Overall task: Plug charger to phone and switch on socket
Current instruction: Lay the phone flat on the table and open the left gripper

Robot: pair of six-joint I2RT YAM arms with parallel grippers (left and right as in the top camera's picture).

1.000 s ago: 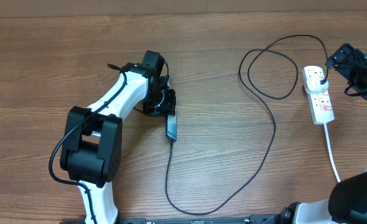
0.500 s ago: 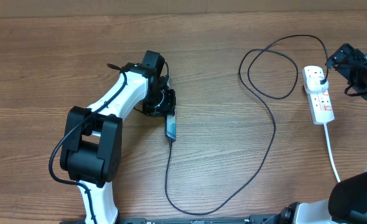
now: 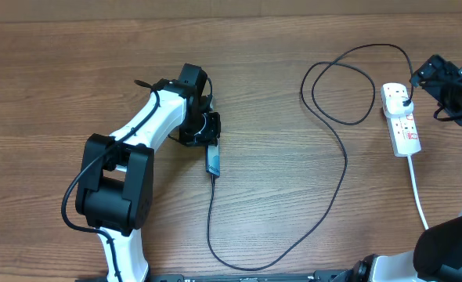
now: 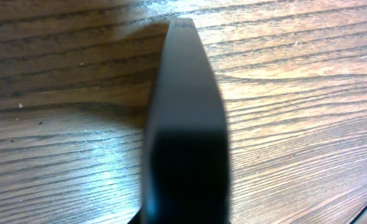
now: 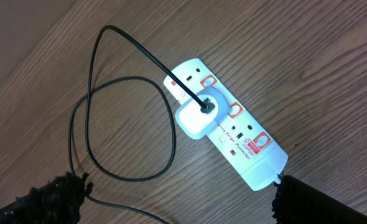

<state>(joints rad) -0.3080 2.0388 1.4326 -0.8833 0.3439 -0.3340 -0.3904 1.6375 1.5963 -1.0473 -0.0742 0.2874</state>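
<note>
Wood-grain table (image 3: 294,63) as the work surface, seen from above and from both wrists.

Step in hand, by judgement: charger-to-phone connection at its end.
- Left gripper (image 3: 211,138): closed tight on the upper end of the phone (image 3: 214,160), left of table centre. Phone turned on its long edge, a narrow strip from above.
- Connector tip of the charger (image 3: 344,168) meeting the lower end of the phone. Full seating not verifiable.
- Left wrist view: only a dark, blurred slab, the phone edge-on. Fingers out of frame.

Far end of the charger: seated through a white plug body (image 5: 195,117) in the socket (image 5: 249,158), near the right edge of the table. Right gripper (image 5: 183,199): jaws wide apart, holding nothing, above the socket.

Next move, by judgement: press the switch (image 5: 235,110) beside the occupied outlet. Lower one fingertip squarely onto it, clear of the plug body. Switch position not readable.

Charger appearance: thin, black, slack, laid in broad loops between phone and socket.
</note>
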